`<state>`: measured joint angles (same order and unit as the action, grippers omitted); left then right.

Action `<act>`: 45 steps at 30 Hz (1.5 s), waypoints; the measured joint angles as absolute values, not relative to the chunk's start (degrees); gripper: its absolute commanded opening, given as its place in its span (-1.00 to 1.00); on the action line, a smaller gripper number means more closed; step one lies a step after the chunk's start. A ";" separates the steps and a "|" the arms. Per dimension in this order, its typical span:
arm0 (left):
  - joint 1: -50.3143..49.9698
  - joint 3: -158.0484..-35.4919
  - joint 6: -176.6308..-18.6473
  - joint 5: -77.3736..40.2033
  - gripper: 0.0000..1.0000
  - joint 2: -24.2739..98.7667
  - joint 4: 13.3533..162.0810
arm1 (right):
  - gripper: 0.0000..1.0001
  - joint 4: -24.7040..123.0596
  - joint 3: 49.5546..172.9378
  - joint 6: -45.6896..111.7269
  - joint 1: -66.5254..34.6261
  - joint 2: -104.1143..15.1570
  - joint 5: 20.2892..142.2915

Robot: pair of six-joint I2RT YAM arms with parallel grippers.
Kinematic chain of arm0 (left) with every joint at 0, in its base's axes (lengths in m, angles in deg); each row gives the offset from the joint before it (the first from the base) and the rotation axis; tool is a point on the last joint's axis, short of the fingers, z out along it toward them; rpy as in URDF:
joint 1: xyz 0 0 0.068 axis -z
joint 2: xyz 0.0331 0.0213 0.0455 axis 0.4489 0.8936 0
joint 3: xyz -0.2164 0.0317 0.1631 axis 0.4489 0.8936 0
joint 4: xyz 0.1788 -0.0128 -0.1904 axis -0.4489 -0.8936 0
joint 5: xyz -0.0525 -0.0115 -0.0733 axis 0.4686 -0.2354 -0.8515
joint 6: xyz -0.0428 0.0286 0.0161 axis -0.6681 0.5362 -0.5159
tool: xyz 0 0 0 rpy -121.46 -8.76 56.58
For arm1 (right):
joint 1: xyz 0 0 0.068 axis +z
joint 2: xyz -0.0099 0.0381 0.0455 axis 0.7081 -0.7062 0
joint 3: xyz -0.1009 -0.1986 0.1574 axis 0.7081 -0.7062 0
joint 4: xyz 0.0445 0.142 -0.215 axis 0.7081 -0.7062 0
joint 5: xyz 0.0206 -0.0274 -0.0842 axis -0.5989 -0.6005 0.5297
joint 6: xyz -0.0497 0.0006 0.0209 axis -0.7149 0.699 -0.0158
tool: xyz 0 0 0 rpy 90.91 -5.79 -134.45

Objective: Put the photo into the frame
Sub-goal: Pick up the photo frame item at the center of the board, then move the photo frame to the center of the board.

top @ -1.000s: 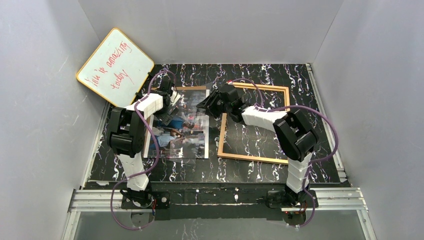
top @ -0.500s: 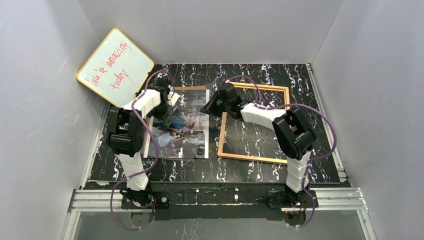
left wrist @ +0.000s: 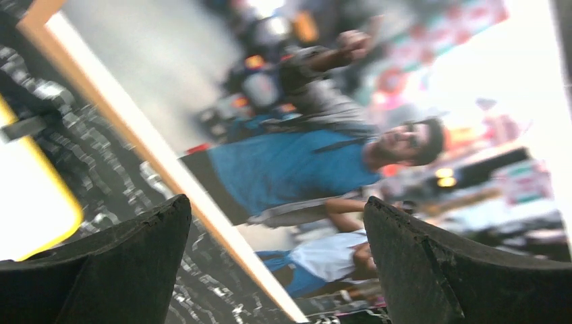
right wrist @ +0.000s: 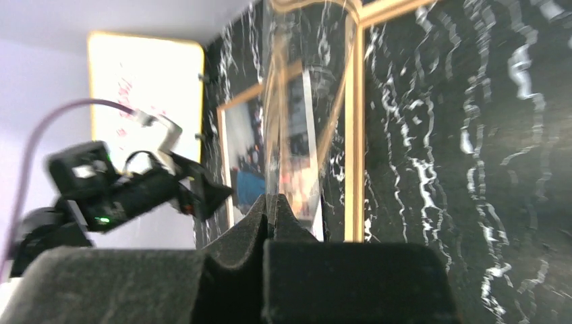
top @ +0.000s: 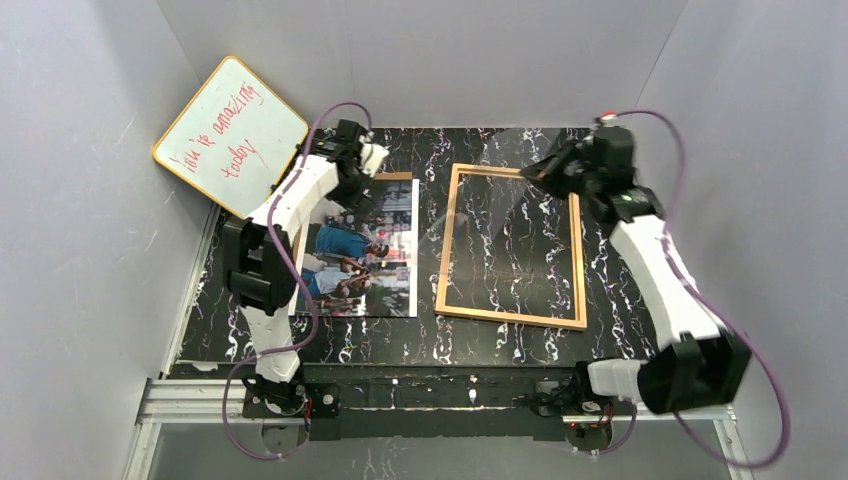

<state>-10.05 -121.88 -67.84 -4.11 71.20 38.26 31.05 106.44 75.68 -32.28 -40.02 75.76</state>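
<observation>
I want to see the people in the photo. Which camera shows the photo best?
The top external view: nearly the whole photo lies flat in sight. The left wrist view shows a close, blurry part. The right wrist view shows a far-off strip past the clear pane.

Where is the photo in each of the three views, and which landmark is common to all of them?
Top external: the photo lies flat, left of centre, beside the frame.
Left wrist: the photo fills most of the picture, seen close from above.
Right wrist: the photo is left of centre, partly behind the clear pane.
Shared landmark: the whiteboard, at the left edge in the left wrist view, upper left in the right wrist view.
</observation>
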 measured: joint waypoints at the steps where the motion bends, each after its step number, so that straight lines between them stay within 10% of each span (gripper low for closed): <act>1: -8.30 -122.18 -68.45 -4.63 0.96 71.81 38.02 | -0.97 29.46 106.16 75.48 -34.44 -36.26 76.02; 20: 8.68 -142.55 -82.57 -17.53 0.74 94.68 40.31 | -0.97 6.22 116.80 68.44 -38.64 -25.31 91.54; 45: 9.32 -130.53 -83.23 -20.02 0.34 91.73 49.67 | -0.97 6.44 115.29 66.69 -38.64 -25.70 86.67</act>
